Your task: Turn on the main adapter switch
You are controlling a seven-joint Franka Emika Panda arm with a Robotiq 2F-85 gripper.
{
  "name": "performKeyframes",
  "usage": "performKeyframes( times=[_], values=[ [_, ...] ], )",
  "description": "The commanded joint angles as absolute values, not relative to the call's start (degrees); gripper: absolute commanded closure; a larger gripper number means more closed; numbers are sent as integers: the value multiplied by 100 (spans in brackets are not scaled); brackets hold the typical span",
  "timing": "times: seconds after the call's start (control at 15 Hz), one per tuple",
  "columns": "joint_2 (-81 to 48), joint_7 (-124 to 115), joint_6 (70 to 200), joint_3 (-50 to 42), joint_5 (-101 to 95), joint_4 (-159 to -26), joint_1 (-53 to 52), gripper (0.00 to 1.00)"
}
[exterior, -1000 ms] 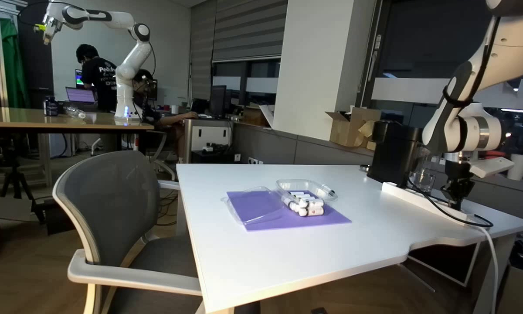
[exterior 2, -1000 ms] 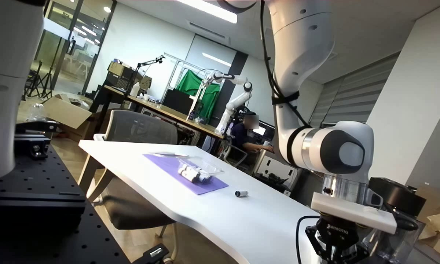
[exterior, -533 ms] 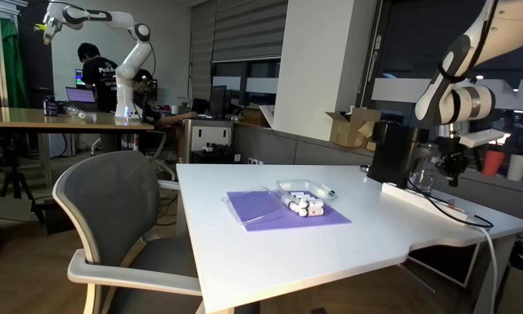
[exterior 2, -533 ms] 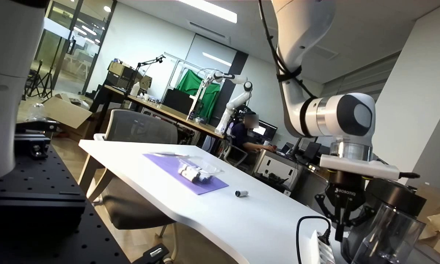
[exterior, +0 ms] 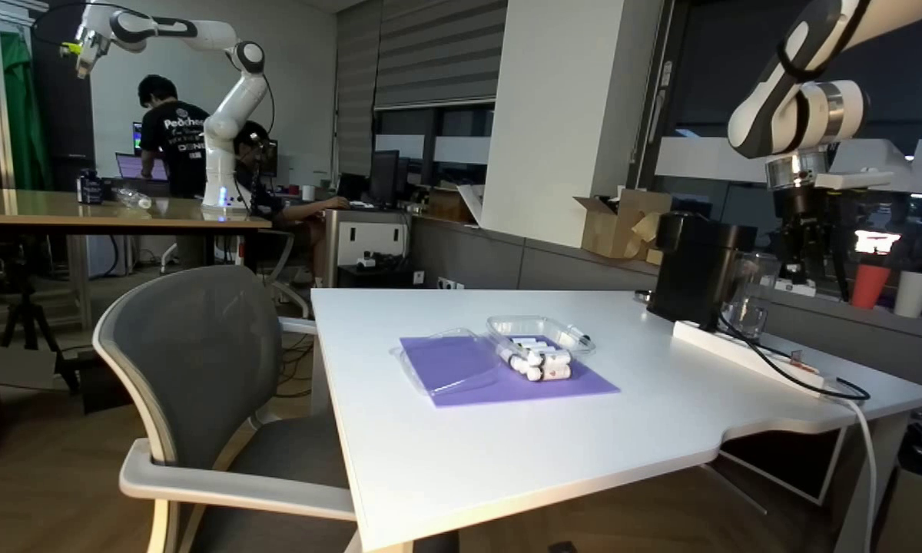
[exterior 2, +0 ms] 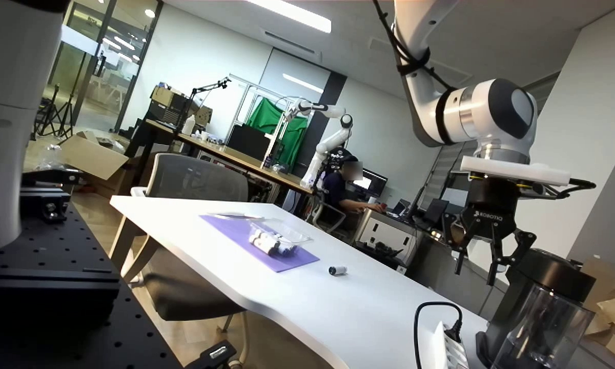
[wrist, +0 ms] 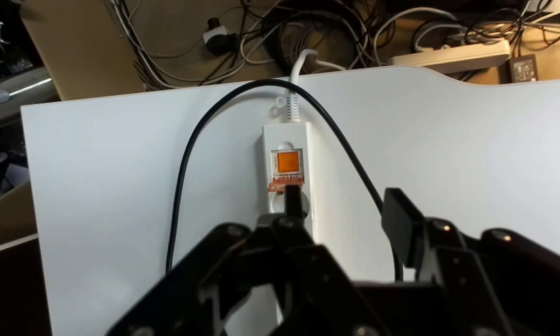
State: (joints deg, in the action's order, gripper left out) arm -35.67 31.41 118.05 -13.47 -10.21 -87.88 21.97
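Observation:
The adapter is a long white power strip on the white table, also in both exterior views. Its orange square switch shows near the cable end in the wrist view. I cannot tell surely whether it is lit. A clear red flap cover stands flipped open beside the switch, away from the cable; it shows small in an exterior view. My gripper is open and empty, well above the strip, in both exterior views. One finger covers part of a socket in the wrist view.
A black cable loops over the strip's end. A black machine with a clear tank stands close by. A purple mat with white bottles and a clear plastic box lies farther off. A loose bottle lies on the table.
My gripper has risen from low at the power strip's end to well above it. Its fingers, together before, have spread apart. The strip and other table things have not moved.

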Motion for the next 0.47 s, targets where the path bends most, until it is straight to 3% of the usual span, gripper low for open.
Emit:
performKeyframes(
  times=[0.0, 0.2, 0.27, 0.4],
  values=[
    [-3335, 3195, 11571, -1231, -1064, -8750, 2321, 21],
    [-3263, 3118, 11503, -1273, -1079, -8712, 2344, 2],
    [-3365, 3148, 11649, -1230, -1074, -8746, 2346, 18],
    [-3327, 3150, 11623, -1236, -1069, -8745, 2374, 5]
  ],
)
